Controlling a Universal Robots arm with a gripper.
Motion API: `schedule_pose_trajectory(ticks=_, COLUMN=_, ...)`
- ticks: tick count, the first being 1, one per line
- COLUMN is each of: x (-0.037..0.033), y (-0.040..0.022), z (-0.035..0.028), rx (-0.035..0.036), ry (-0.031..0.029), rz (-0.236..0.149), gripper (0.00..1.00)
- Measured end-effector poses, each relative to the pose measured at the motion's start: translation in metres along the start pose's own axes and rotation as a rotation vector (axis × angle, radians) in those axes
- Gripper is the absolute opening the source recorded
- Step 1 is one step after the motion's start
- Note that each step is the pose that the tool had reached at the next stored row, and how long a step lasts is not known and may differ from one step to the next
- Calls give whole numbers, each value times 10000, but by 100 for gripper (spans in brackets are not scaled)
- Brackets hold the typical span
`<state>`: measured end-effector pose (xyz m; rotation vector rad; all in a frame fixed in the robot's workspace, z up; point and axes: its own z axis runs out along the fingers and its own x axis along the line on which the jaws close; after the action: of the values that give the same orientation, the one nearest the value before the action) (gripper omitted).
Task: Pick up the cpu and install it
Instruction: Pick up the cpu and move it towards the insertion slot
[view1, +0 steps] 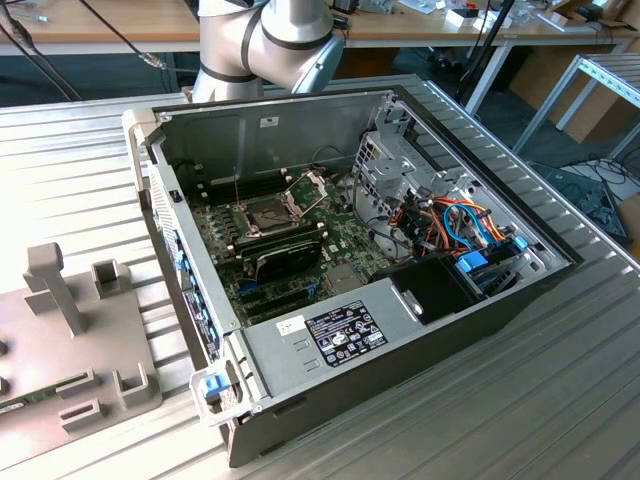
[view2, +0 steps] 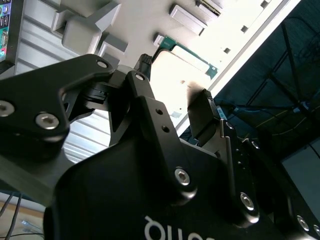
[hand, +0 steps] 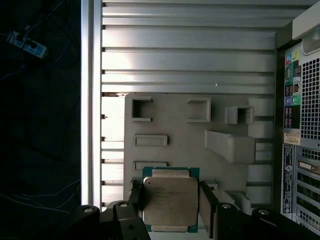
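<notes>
we are seeing the pincer (hand: 170, 186) holding its fingers (hand: 136, 196) closed, one on either side of the cpu (hand: 170, 205). the cpu is held flat between them above the grey fixture plate (hand: 175, 120).

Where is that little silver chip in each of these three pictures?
First wrist view: chip between the fingers of the gripper, above the grey plate.
Second wrist view: chip's green edge beyond the same fingers.
Exterior view: cannot make out the chip; grey plate at lower left.
Shared landmark: the grey plate.
</notes>
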<state>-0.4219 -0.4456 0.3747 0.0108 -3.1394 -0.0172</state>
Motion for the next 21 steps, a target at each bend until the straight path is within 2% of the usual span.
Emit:
schedule_pose_trajectory(ticks=7, x=-28, y=-1, z=-1, rx=0, ry=0, rz=-1, gripper=55)
schedule_pose_trajectory(ticks=21, x=-301, y=-2, z=-1, rx=0, ry=0, rz=0, gripper=55)
